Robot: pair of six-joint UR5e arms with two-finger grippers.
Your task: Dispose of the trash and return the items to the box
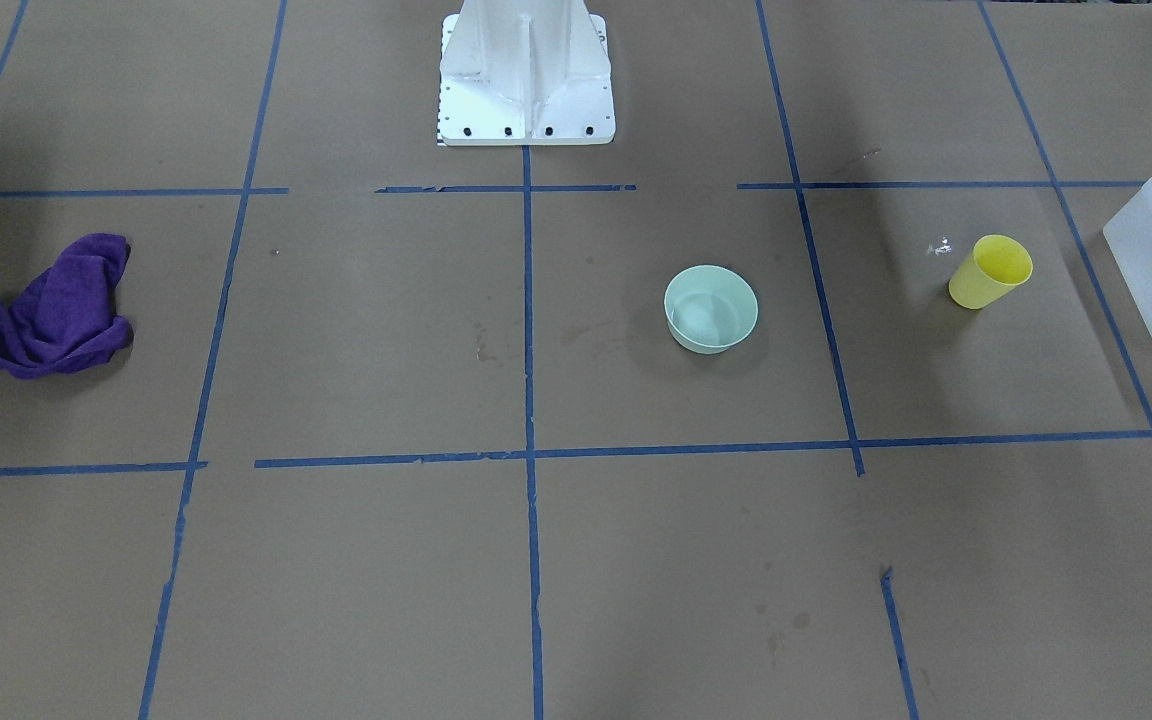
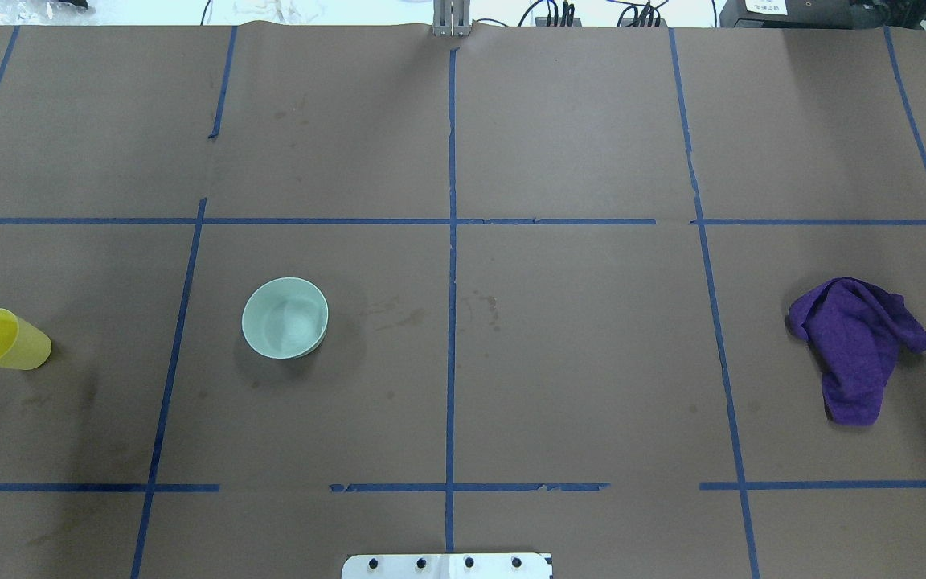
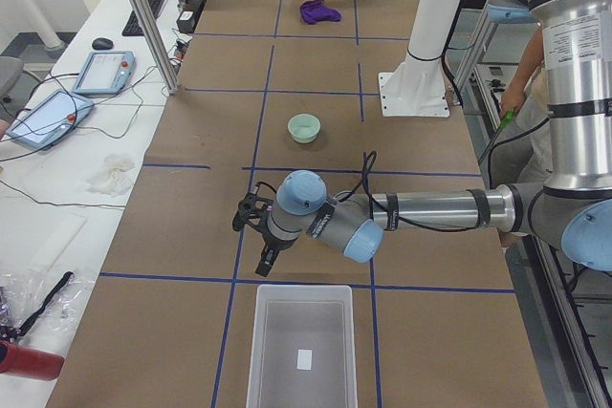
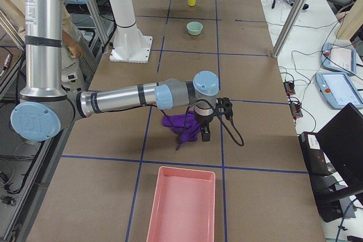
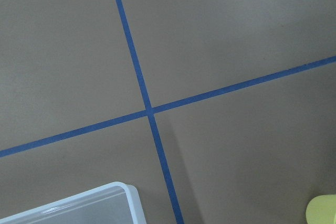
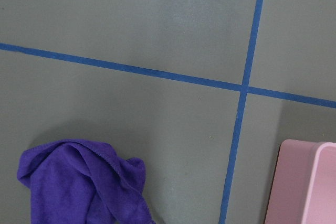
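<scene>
You are seeing a white label lying inside the box, too small to read. The yellow cup is standing upright near the box, mouth up and long axis vertical. The mint bowl is sitting open side up nearer the table's middle. The left gripper and right gripper are hanging over the table, and I cannot tell how their jaws stand.

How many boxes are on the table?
2. A frosted-white bin sits far on the robot's left, beyond the yellow cup. A pink bin sits far on its right, beyond the purple cloth. I see no sign of another, hidden one.
</scene>
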